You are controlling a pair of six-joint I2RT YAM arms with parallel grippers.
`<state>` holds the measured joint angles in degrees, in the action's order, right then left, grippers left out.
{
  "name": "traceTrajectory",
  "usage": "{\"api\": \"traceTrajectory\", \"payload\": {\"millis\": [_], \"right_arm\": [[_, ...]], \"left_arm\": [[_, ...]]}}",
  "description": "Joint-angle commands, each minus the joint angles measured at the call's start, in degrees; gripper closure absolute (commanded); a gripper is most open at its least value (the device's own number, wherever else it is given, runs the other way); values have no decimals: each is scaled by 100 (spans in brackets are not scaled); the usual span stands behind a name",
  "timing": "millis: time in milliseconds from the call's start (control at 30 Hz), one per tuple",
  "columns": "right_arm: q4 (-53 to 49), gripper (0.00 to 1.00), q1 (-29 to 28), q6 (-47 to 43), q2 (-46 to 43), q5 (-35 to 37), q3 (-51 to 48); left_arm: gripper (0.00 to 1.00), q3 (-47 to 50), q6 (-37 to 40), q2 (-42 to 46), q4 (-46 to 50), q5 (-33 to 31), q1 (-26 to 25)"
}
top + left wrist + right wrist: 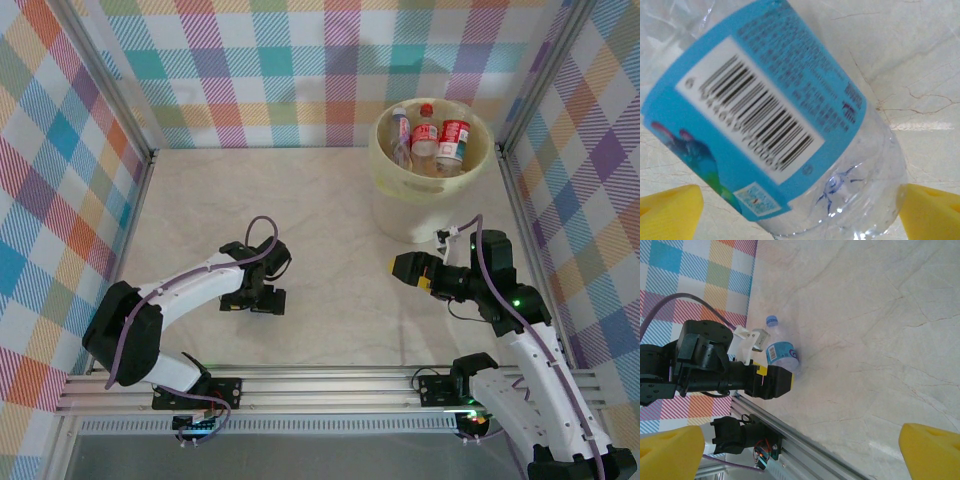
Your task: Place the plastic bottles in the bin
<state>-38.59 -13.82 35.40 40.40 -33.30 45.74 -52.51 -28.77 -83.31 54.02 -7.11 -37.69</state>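
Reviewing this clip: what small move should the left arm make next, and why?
Probably close the left fingers on the blue-labelled bottle. The bottle lies on the table between the two open fingers, one on each side, so a grasp looks ready. It is not yet in the bin.

bottle label blue, white barcode patch | bin pale yellow | bench cream, veined marble | walls pastel plaid | left tool pads yellow
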Motion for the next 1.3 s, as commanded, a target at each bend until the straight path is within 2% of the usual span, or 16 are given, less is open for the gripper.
{"api": "traceTrajectory", "payload": {"millis": [0,300,433,567,700,867,1100,1267], "right_arm": [[49,0,15,11,-58,-100,-37],[60,0,7,-16,-85,-85,-83],[91,0,10,-15,-63,-106,-109],[40,0,11,-33,-127,-74,-128],[11,0,11,-43,-207,-21,-178],[21,0,11,-57,-173,-54,-179],[23,0,11,-51,-199,-34,-223],[66,0,9,-68,-172,-45,-241]], "left_arm": [[2,9,-257,-103,213,-27,-10],[0,271,-457,361,474,-62,34],[0,253,-190,549,488,-92,247],[0,296,6,732,331,599,651],[0,632,-177,1093,-292,1305,809],[0,707,-499,1574,-814,1839,1019],[0,942,-955,2188,-1143,2021,1393],[0,780,-365,2065,-788,1859,1668]]}}
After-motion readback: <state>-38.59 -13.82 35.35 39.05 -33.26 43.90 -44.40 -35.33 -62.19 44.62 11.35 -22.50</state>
